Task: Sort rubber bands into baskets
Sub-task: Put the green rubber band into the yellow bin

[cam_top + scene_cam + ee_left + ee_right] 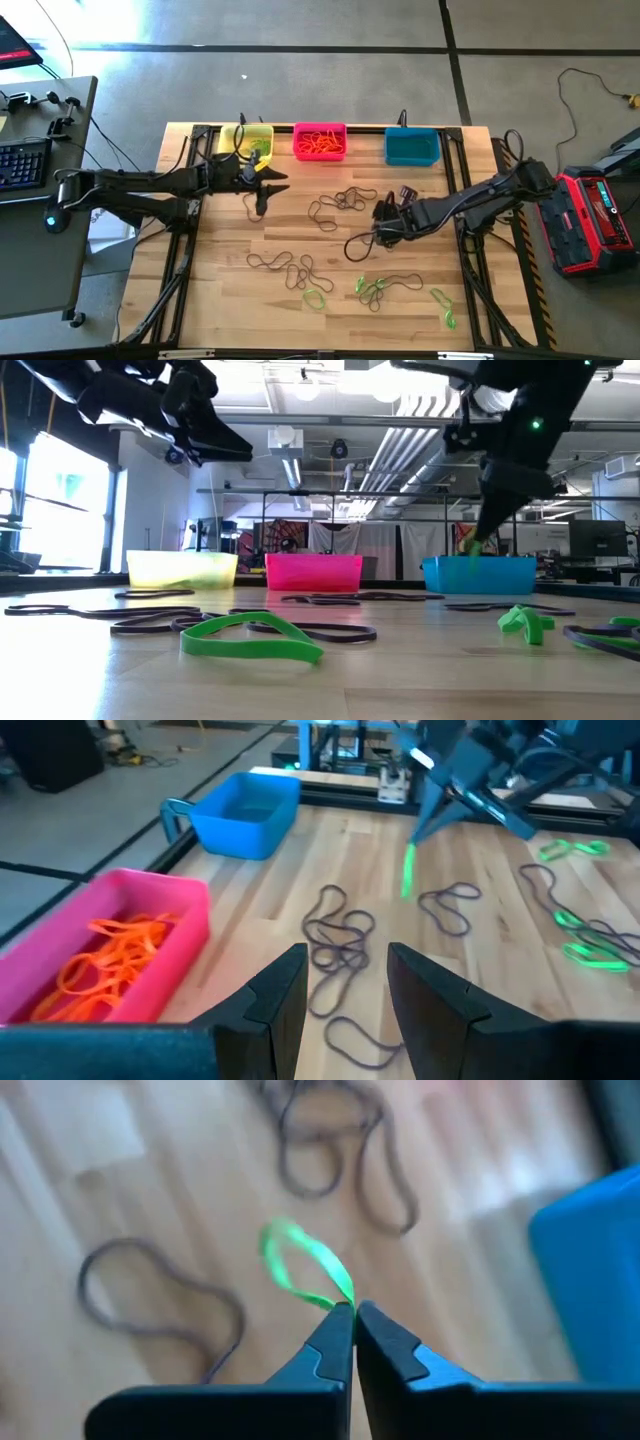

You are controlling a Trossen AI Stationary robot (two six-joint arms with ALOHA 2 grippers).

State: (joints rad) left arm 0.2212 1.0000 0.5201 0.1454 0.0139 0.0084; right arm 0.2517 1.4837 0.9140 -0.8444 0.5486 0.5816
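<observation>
Jaws on my right gripper point(353, 1312) are pinched tight on a green rubber band point(300, 1265), wrist cam blurry. From above that band is hidden behind the gripper point(382, 222), mid-table point(220, 290). Left gripper point(262, 190) hovers part-open, holding nothing, near the yellow basket point(262, 133).

A keyboard point(22, 163) lies on a grey desk point(60, 215).

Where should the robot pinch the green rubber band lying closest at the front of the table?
On the raised hump of the green rubber band, coming straight down from above. It lies flat and floppy on the table, but its middle arches up, giving the pincer a strand to close on.
</observation>
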